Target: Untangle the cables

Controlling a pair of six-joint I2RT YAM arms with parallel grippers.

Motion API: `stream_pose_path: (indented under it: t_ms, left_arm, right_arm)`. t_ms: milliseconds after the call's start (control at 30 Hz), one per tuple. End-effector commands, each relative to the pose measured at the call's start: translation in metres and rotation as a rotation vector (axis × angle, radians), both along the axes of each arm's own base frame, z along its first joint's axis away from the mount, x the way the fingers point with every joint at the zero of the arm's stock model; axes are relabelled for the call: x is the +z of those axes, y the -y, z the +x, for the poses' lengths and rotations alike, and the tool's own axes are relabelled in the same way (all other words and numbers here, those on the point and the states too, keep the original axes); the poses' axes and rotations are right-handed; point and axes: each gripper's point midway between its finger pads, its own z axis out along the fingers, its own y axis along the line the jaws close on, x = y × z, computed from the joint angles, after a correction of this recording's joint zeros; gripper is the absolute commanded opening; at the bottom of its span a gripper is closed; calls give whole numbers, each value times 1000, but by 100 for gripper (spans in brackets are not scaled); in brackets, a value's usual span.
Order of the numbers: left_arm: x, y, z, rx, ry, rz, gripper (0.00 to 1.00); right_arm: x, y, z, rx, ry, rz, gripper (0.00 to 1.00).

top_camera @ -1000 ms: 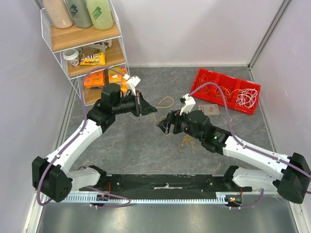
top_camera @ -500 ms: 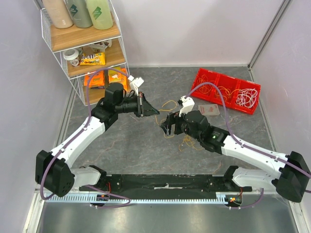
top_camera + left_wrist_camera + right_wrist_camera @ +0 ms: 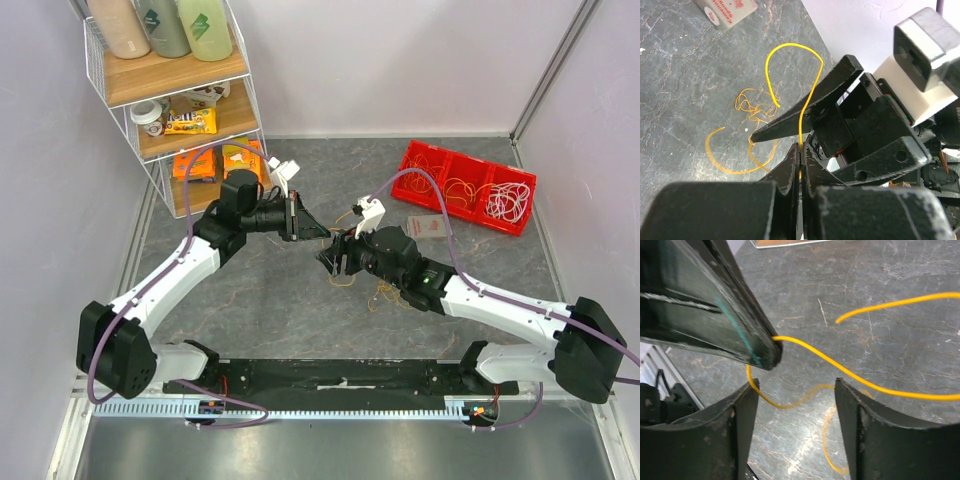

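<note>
The tabletop (image 3: 270,300) has a matt, dark grey stone look with pale veins. The yellow cable (image 3: 790,50) is thin, smooth and slightly glossy, like plastic-coated wire. The left claw (image 3: 799,150) and right claw (image 3: 796,385) are matt black plastic, faintly grainy, with pale scuffed edges. The red bin (image 3: 529,205) is shiny plastic. The shelf boards (image 3: 175,75) are bare wood, set in a white wire frame (image 3: 255,100).

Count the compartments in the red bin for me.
3, in a row across the red bin at the far right: left compartment and middle compartment hold orange-yellow cables, right compartment holds white cables.
</note>
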Motion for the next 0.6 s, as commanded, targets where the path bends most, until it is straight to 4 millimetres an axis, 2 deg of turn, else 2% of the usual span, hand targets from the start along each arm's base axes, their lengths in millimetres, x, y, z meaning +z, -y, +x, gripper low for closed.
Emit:
stream_pose_path:
  t_ms: [0, 67, 267, 300, 567]
  left_arm:
    - [8, 3, -1, -20, -9, -33, 2]
    - [8, 3, -1, -23, -12, -33, 2]
    - [7, 4, -2, -28, -20, -34, 2]
    - [6, 4, -2, -30, -20, -32, 2]
    - [8, 5, -4, -54, -13, -39, 2]
  right_arm:
    - [39, -11, 5, 1, 81, 125, 62]
    - [35, -9, 6, -16, 74, 127, 53]
    - [21, -3, 11, -70, 38, 96, 3]
    - [18, -1, 11, -78, 32, 90, 0]
    - [14, 23, 10, -161, 32, 79, 0]
